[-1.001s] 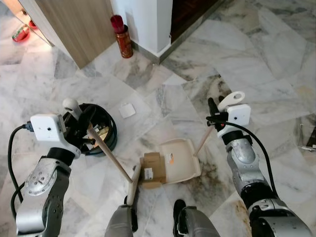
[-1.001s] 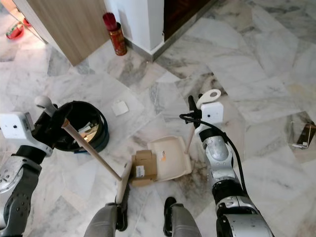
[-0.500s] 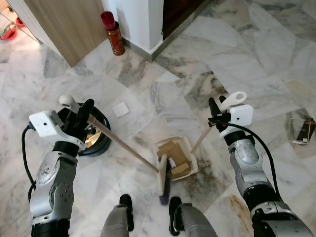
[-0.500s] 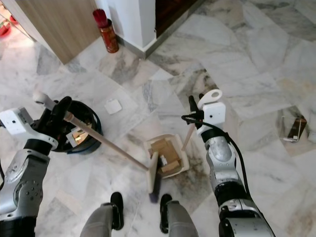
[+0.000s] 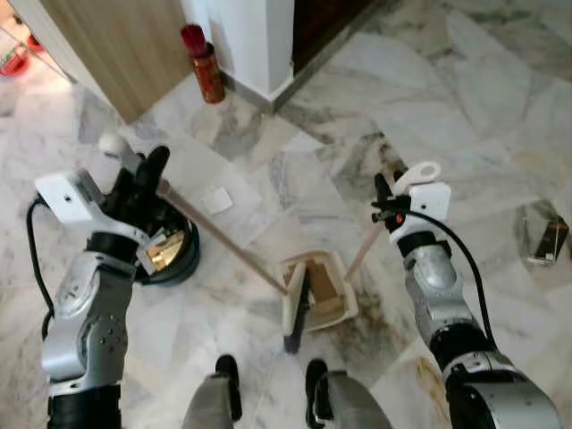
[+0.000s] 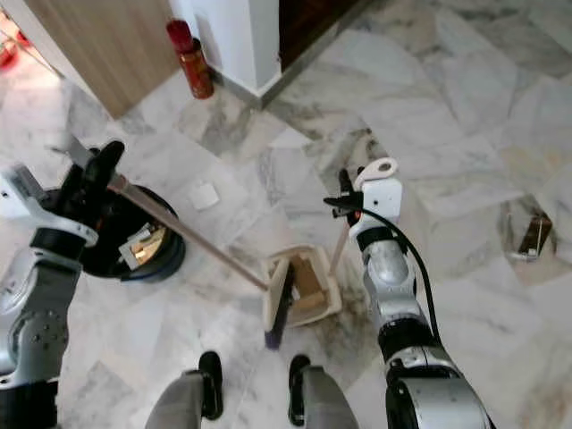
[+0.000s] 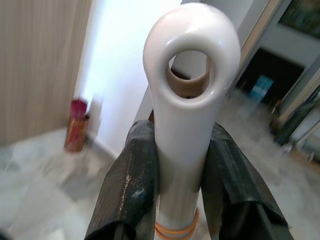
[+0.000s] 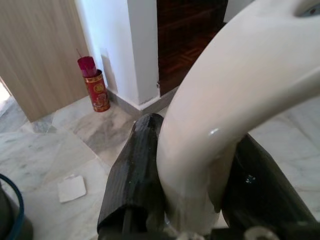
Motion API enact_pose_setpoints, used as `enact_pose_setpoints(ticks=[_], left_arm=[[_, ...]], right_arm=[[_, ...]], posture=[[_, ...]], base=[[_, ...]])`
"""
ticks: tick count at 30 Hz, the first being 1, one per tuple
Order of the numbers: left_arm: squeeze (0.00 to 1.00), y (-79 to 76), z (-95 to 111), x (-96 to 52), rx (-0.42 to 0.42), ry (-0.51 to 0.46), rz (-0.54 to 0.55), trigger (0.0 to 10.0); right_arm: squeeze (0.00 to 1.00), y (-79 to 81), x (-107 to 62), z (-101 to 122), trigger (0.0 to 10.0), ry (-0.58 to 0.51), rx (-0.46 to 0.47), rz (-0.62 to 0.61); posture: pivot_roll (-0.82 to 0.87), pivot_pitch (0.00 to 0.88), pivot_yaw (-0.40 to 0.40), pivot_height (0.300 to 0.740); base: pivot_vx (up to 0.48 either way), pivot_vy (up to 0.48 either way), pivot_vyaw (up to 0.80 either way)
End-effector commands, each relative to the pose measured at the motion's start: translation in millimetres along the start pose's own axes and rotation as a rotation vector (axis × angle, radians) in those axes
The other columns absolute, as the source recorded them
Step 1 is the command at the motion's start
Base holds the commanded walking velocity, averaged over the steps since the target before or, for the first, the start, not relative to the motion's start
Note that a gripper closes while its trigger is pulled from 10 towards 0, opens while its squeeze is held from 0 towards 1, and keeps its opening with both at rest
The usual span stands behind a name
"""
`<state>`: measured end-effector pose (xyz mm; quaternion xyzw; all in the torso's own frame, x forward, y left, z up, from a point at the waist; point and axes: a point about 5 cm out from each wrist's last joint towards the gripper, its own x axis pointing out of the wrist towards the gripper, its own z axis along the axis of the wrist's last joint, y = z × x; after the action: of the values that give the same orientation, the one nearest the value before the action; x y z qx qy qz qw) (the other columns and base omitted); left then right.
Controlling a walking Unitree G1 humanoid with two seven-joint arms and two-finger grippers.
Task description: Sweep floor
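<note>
My left gripper [image 5: 143,183] is shut on the upper end of a wooden broom [image 5: 223,237], just below its white loop cap [image 7: 187,75]. The stick slants down to the broom head [image 5: 296,308], which stands against the mouth of a cream dustpan [image 5: 347,299] on the marble floor. Brown cardboard scraps [image 5: 323,282] lie inside the pan. My right gripper [image 5: 384,207] is shut on the white loop grip [image 8: 220,115] of the dustpan's thin handle [image 5: 362,253], to the right of the pan.
A black bin [image 5: 179,259] with a blue rim holds scraps just below my left arm. A white paper square [image 5: 217,199] lies beyond it. A red can [image 5: 204,67] stands by the white pillar and wooden panel. My feet [image 5: 228,371] are just behind the broom head.
The broom head has swept right to the dustpan's mouth, pushing the cardboard from the pan's edge into the pan. My left arm has risen with the handle. The camera has shifted slightly.
</note>
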<state>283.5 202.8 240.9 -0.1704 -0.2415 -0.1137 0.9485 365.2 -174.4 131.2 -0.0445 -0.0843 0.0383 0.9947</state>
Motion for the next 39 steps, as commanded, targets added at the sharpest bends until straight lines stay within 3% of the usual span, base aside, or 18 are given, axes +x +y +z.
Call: enact_pose_setpoints(ticks=[1, 5, 7, 9, 11, 12, 13, 14, 20, 29, 32, 36, 37, 39], left_arm=[[0.0, -7.7, 15.2, 2.9, -0.014, -0.06, -0.04, 10.0], [0.0, -13.6, 36.7, 14.4, -0.002, -0.12, -0.076, 10.0], [0.0, -17.1, 49.0, 18.3, 0.062, -0.151, -0.094, 10.0], [0.0, -17.1, 49.0, 18.3, 0.062, -0.151, -0.094, 10.0], [0.0, -18.1, 51.7, 19.8, 0.166, -0.151, -0.1, 10.0], [0.0, -18.1, 51.7, 19.8, 0.166, -0.151, -0.1, 10.0], [0.0, -19.2, 29.7, 17.5, 0.261, -0.068, -0.105, 10.0], [0.0, -21.4, 19.3, 15.6, 0.285, -0.038, -0.111, 10.0], [0.0, -17.3, -10.7, 5.3, 0.297, 0.031, -0.052, 10.0], [0.0, -18.3, -4.8, 4.8, 0.392, -0.006, -0.035, 10.0], [0.0, -25.6, -1.1, 5.9, 0.442, -0.024, -0.047, 10.0], [0.0, -25.0, -6.8, 1.4, 0.43, -0.015, -0.021, 10.0], [0.0, -15.5, -18.7, -8.6, 0.413, 0.019, 0.045, 10.0], [0.0, -11.5, -23.0, -11.8, 0.399, 0.027, 0.08, 10.0]], right_arm=[[0.0, 1.2, -14.5, -29.0, 10.0, 0.137, 0.067, -0.038], [0.0, 1.5, -13.7, -32.7, 10.0, 0.167, 0.126, -0.077], [0.0, 1.7, -12.3, -32.7, 10.0, 0.173, 0.156, -0.095], [0.0, 1.7, -12.3, -32.7, 10.0, 0.173, 0.156, -0.095], [0.0, 2.2, -11.0, -32.9, 10.0, 0.177, 0.231, -0.12], [0.0, 2.2, -11.0, -32.9, 10.0, 0.177, 0.231, -0.12], [0.0, 2.3, -9.4, -33.2, 10.0, 0.183, 0.305, -0.152], [0.0, 2.0, -8.4, -32.2, 10.0, 0.18, 0.313, -0.161], [0.0, -8.5, -4.4, -25.3, 10.0, 0.151, 0.308, -0.206], [0.0, -15.8, -5.0, -23.0, 10.0, 0.139, 0.241, -0.184], [0.0, -16.1, -4.2, -21.2, 10.0, 0.127, 0.237, -0.184], [0.0, -15.8, -3.0, -18.7, 10.0, 0.111, 0.242, -0.184], [0.0, -15.7, -1.9, -17.1, 10.0, 0.105, 0.243, -0.181], [0.0, -15.6, -1.9, -17.7, 10.0, 0.113, 0.24, -0.179]], posture=[[0.16, 0.2, 0.038, 0.74], [0.18, 0.157, 0.039, 0.74], [0.19, 0.106, 0.041, 0.74], [0.19, 0.106, 0.041, 0.74], [0.19, 0.074, 0.034, 0.74], [0.19, 0.074, 0.034, 0.74], [0.18, 0.005, 0.013, 0.74], [0.18, 0.002, 0.013, 0.74], [0.15, 0.0, 0.012, 0.74], [0.16, 0.0, 0.006, 0.74], [0.17, 0.0, 0.007, 0.74], [0.17, 0.0, 0.009, 0.74], [0.17, 0.0, 0.005, 0.74], [0.17, 0.0, 0.004, 0.74]], base=[[0.0, 0.0, 0.0], [0.0, 0.0, 0.0], [0.0, 0.0, 0.0], [0.0, 0.0, 0.0], [0.0, 0.0, 0.0], [0.0, 0.0, 0.0], [0.0, 0.0, 0.0], [0.0, 0.0, 0.0], [0.0, 0.0, 0.0], [0.0, 0.0, 0.0], [0.0, 0.0, 0.0], [0.0, 0.0, 0.0], [0.0, 0.0, 0.0], [0.0, 0.0, 0.0]])
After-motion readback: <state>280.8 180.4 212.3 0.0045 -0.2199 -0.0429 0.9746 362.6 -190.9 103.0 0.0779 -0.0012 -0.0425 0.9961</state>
